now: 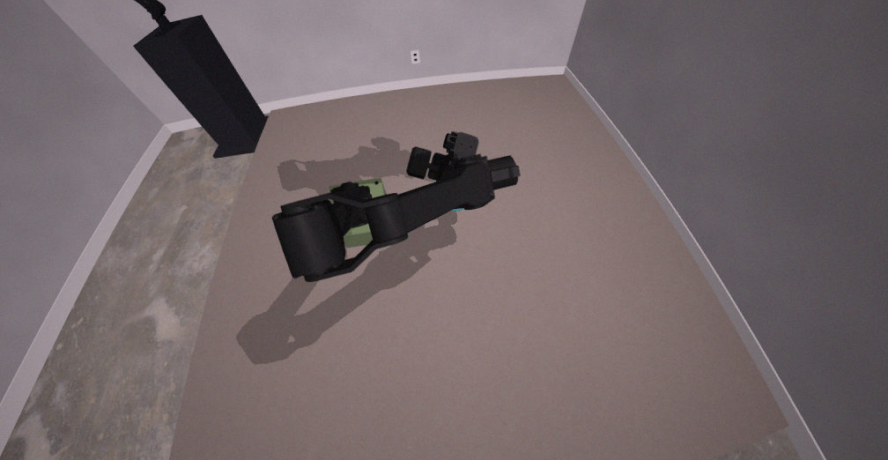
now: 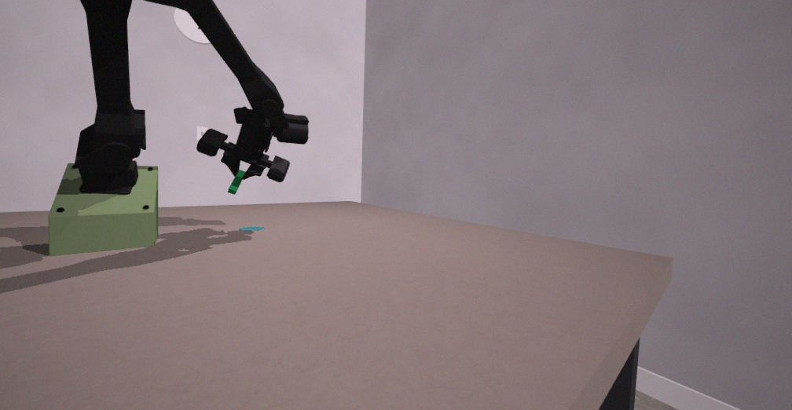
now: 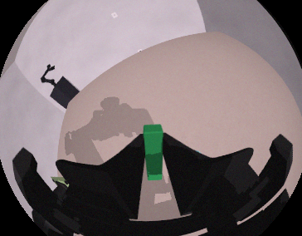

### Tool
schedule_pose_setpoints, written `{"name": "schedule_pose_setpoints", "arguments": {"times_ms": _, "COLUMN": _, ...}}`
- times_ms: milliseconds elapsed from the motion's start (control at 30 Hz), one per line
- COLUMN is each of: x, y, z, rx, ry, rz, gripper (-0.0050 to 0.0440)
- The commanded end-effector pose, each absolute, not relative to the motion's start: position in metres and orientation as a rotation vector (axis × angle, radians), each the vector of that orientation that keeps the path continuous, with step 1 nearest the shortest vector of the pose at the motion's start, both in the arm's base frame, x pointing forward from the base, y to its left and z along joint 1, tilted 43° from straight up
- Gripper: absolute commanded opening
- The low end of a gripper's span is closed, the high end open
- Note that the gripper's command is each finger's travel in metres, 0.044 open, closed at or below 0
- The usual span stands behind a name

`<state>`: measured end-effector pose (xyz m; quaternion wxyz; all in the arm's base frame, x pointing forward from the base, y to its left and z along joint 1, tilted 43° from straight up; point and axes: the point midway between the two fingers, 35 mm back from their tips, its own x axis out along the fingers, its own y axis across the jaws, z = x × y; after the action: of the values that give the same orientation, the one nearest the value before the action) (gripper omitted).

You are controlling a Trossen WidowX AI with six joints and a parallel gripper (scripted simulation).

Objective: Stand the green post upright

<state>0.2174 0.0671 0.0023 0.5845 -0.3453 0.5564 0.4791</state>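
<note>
A: End effector (image 2: pixel 242 173) clamped on the post (image 2: pixel 236 181), carried high above the counter (image 2: pixel 387 274). Post hangs tilted, free end down-left.

B: Why tilted?

A: Likely mid-reorientation; base must land flat. Circle (image 2: pixel 251 228) lies below, slightly right, on the counter.

B: Containers?

A: 0. Only the arm's green base block (image 2: pixel 99 224), far left.

Green post (image 2: pixel 236 181), cyan circle (image 2: pixel 251 228), black claw (image 2: pixel 243 174), olive-green base block (image 2: pixel 102 224), brown table (image 2: pixel 387 296).
</note>
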Motion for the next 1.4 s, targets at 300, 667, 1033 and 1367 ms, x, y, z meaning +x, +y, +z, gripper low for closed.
{"name": "schedule_pose_setpoints", "arguments": {"times_ms": 300, "x": 0.2174, "y": 0.0662, "z": 0.0041, "rx": -0.775, "ry": 1.210, "rz": 1.149, "gripper": 0.0022}}
{"name": "schedule_pose_setpoints", "arguments": {"times_ms": 667, "x": 0.2188, "y": 0.0660, "z": 0.0066, "rx": -0.751, "ry": 1.125, "rz": 1.171, "gripper": 0.0022}}
{"name": "schedule_pose_setpoints", "arguments": {"times_ms": 1033, "x": 0.2204, "y": 0.0655, "z": 0.0097, "rx": -0.734, "ry": 1.037, "rz": 1.186, "gripper": 0.0022}}
{"name": "schedule_pose_setpoints", "arguments": {"times_ms": 1367, "x": 0.2216, "y": 0.0648, "z": 0.0124, "rx": -0.724, "ry": 0.966, "rz": 1.194, "gripper": 0.0022}}
